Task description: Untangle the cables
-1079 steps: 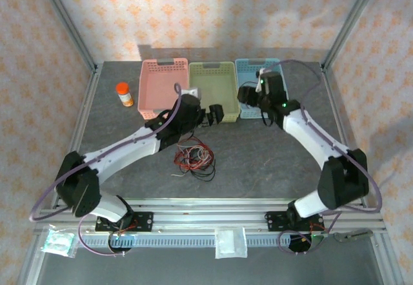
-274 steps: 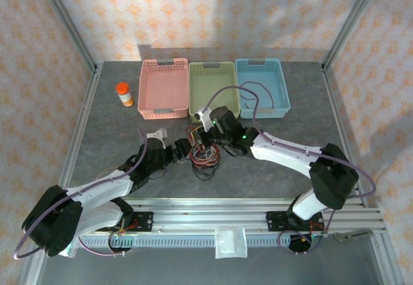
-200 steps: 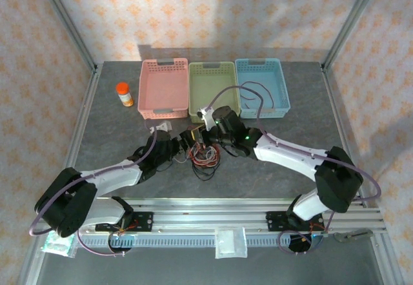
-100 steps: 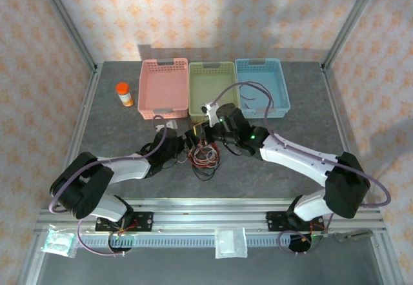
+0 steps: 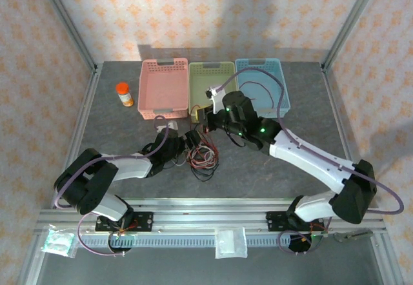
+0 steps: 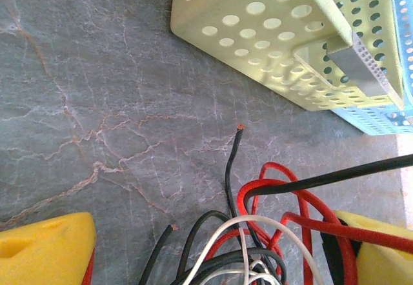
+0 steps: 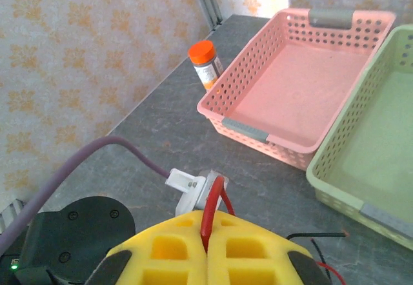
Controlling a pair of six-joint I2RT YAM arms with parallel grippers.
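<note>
- My right hand (image 7: 208, 249) is clamped on one red cable (image 7: 211, 209).
- My left hand (image 6: 213, 259) is wide, straddling the cables (image 5: 203, 158) on the desk (image 5: 116, 137), near the green basket (image 6: 271, 33).
- Step, I judge: separating the red strand.
- Next: left pins the bundle, right pulls clear slowly.

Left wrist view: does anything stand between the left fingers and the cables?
Nothing visible does. The cables lie right between the open left fingers. The green basket stands farther off, beyond a stretch of bare table.
</note>
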